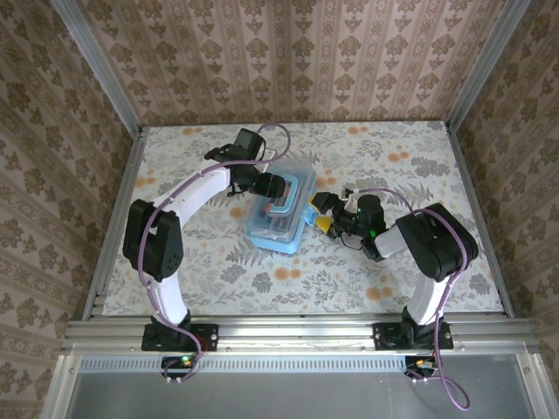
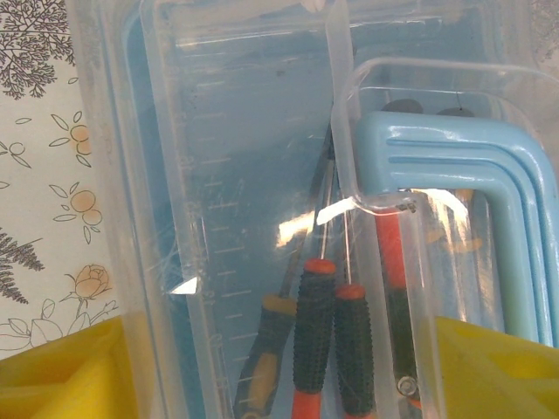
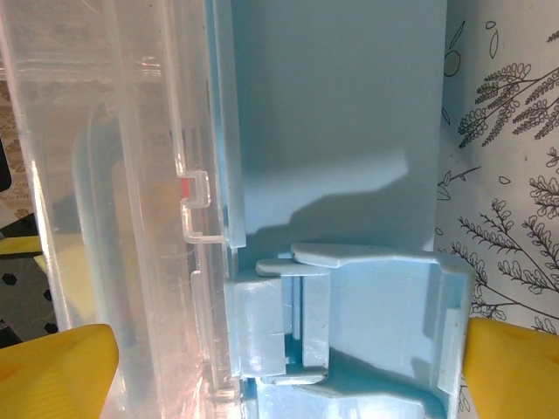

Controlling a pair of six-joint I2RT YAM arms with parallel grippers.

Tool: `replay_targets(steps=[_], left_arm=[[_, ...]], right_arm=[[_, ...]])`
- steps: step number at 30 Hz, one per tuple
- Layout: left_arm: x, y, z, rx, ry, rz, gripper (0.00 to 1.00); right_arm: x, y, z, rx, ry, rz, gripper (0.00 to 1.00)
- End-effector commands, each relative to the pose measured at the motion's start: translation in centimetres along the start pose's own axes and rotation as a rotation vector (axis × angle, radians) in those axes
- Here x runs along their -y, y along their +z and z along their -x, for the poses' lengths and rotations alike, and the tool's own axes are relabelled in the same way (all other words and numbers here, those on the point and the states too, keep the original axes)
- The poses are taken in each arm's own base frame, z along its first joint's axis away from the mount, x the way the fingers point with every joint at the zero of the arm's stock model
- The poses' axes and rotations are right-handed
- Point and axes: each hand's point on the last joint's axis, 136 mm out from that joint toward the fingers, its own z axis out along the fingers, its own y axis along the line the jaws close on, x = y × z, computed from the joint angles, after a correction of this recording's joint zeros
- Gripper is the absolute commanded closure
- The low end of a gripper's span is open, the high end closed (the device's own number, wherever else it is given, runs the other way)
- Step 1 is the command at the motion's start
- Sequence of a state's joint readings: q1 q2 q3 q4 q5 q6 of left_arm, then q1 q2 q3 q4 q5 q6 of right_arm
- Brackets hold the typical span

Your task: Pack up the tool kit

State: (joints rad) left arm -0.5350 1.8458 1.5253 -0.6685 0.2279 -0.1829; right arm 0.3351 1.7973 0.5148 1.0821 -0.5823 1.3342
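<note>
case [image 1: 278, 218]: mid-bench [image 1: 410, 175], ends cut off in both wrist views.
screwdrivers [image 2: 314, 340]: inside, shafts blurred under the clear lid [image 2: 227, 175].
left hand [image 1: 281, 188]: above the lid, fingers [image 2: 52, 375] in view; grasp cannot be told.
right hand [image 1: 318, 214]: released wide, straddling the latch [image 3: 349, 332] at the case's right side.

Pose: left arm [image 1: 153, 240] elbow bent, forearm reaching to upper centre. The left gripper [image 1: 278, 188] has its fingers [image 2: 61, 375] at the case, contact unclear. The right gripper [image 1: 323, 214] at centre frame points left, fingers [image 3: 52, 367] wide apart.

Top view high, looking down; both wrist views close on shared case [image 1: 278, 234]
</note>
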Motion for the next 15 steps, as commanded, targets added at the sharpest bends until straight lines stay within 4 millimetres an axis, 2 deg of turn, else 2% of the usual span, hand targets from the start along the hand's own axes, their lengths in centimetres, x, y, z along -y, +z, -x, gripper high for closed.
replay_targets(steps=[1, 15], left_arm=[[-1.7, 3.2, -4.7, -0.175, -0.034, 0.049, 0.47], [-1.4, 3.2, -4.7, -0.178, -0.013, 0.063, 0.48]], right_arm=[[-2.7, -0.4, -0.3, -0.014, -0.069, 0.069, 0.0], [-4.1, -1.3, -0.6, -0.021, -0.134, 0.049, 0.0]])
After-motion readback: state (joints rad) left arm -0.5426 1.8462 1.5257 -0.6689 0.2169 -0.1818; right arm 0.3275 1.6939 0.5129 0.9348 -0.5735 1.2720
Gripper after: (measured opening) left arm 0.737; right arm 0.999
